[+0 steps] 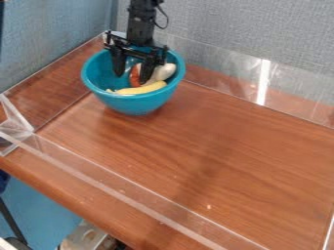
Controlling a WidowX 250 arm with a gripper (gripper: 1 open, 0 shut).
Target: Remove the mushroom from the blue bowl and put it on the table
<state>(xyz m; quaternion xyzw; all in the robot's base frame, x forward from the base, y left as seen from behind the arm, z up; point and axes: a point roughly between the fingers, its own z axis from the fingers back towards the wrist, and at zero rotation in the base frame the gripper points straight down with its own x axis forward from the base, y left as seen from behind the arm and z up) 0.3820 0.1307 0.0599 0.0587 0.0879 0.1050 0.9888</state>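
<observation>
**Gripper down in the blue bowl, beside the mushroom**

The blue bowl sat on the table near its far left corner, close to the far acrylic wall and the left one; upright, rim level; the black gripper came in from above, pointing almost straight down, its tips below the rim line inside the bowl's far half; the black arm rose behind it against the blue-grey backdrop.

Jaws stood partly apart, neither wide nor closed; dark fingers stood just left of something pale at the bowl's far right side; that pale piece read as the mushroom, cream stem visible, cap mostly hidden behind the fingers; whether the fingers actually pressed on it could not be told at this resolution; the mushroom was inside the bowl, against the far right inner wall, not on the table.

A yellow banana-like piece lay across the bowl's bottom, in front of the gripper, near the mushroom; contact between the two was unclear.

The rest of the table was brown wood grain, running toward the near right corner; a clear acrylic wall ran along the near edge too; a small clear corner piece stood at the left edge.
</observation>
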